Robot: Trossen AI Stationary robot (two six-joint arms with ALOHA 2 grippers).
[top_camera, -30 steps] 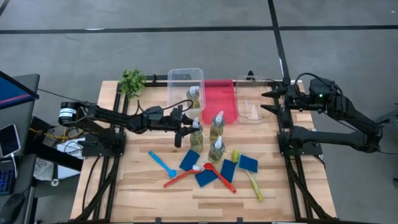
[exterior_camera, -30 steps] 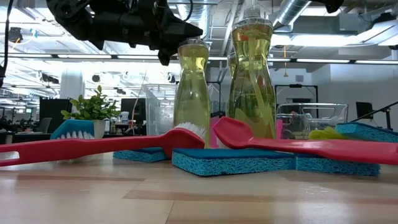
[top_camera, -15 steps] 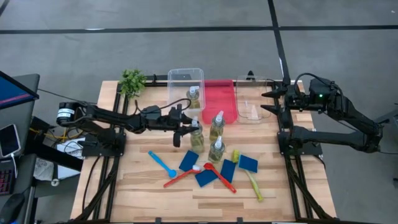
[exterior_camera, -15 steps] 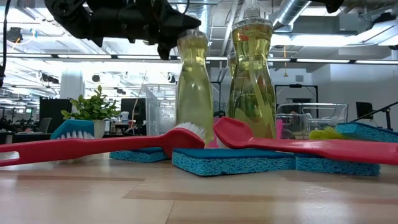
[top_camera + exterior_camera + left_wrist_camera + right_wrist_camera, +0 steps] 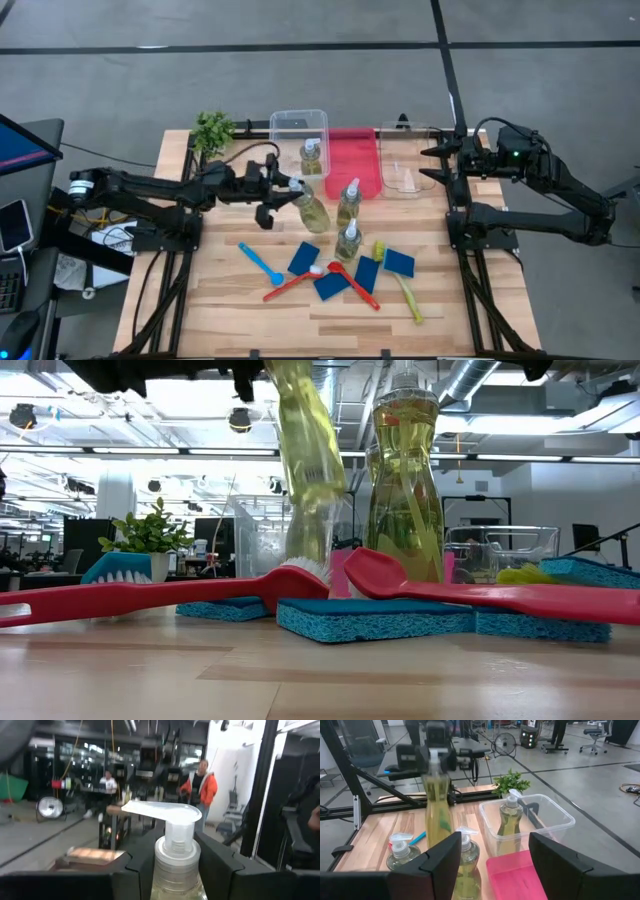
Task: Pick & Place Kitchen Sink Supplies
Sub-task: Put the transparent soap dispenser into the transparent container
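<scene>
My left gripper (image 5: 288,192) is over the table's middle, shut on a clear bottle of yellow-green liquid (image 5: 309,210) that is tilted and off the table (image 5: 305,450). A second bottle (image 5: 311,156) stands in the clear bin (image 5: 298,124). Two more (image 5: 349,202) (image 5: 348,240) stand on the table. Blue sponges (image 5: 304,257) (image 5: 398,262) lie flat among a blue brush (image 5: 259,262), red brushes (image 5: 294,284) and a yellow-green brush (image 5: 407,291). My right gripper (image 5: 428,161) waits open at the far right. My left gripper pinches the bottle by its neck (image 5: 175,854), just under the white pump top (image 5: 165,811), one finger (image 5: 142,860) on either side. The fingers come level from the table's left. The bottle hangs tilted below them, its base swung toward the right and clear of the table.
A red bin (image 5: 352,165) and another clear bin (image 5: 405,175) sit at the far edge, beside the first bin. A small green plant (image 5: 213,130) stands at the far left corner. Bare wood shows at the near edge and on the left. People show in the room behind.
My left gripper has drawn back toward the table's left and risen, taking the bottle with it. The bottle, upright on the table a second ago, is now lifted clear and tipped, its top leaning left.
</scene>
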